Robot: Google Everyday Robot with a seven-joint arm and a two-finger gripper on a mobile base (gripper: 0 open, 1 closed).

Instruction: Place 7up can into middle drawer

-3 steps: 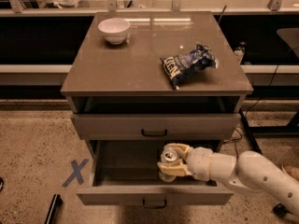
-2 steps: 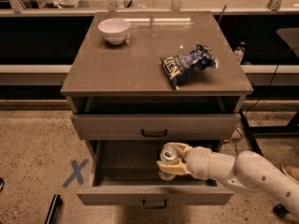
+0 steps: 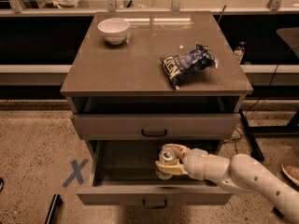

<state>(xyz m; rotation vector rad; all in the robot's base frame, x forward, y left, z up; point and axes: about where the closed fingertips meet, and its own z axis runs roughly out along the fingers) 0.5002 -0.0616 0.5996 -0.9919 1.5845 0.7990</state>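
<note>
Below the tabletop [image 3: 117, 69], the middle drawer [image 3: 112, 196] stands pulled out. Inside it, toward the right, the end effector [image 3: 162, 160] is closed on the 7up can [image 3: 166, 155], one finger on either side of it.

— How much of the 7up can [image 3: 166, 156] shows?
— Its silver top and a strip of its body below the fingers. The gripper [image 3: 161, 159], at 5 o'clock inside the middle drawer [image 3: 154, 196], is clamped round it, and its fingers [image 3: 174, 169] cover the can's middle. Whether the can touches the drawer's floor, I cannot tell.
— And the drawer's back?
— Lost in shadow under the drawer above [image 3: 154, 125].
— The arm [image 3: 261, 181]?
— Cut off at 4 o'clock by the right and bottom edges. A shoe [image 3: 292, 172] at 3 o'clock is half cut too. The print on the chip bag [image 3: 187, 64] on the worktop [image 3: 117, 69] is too blurred to read.
</note>
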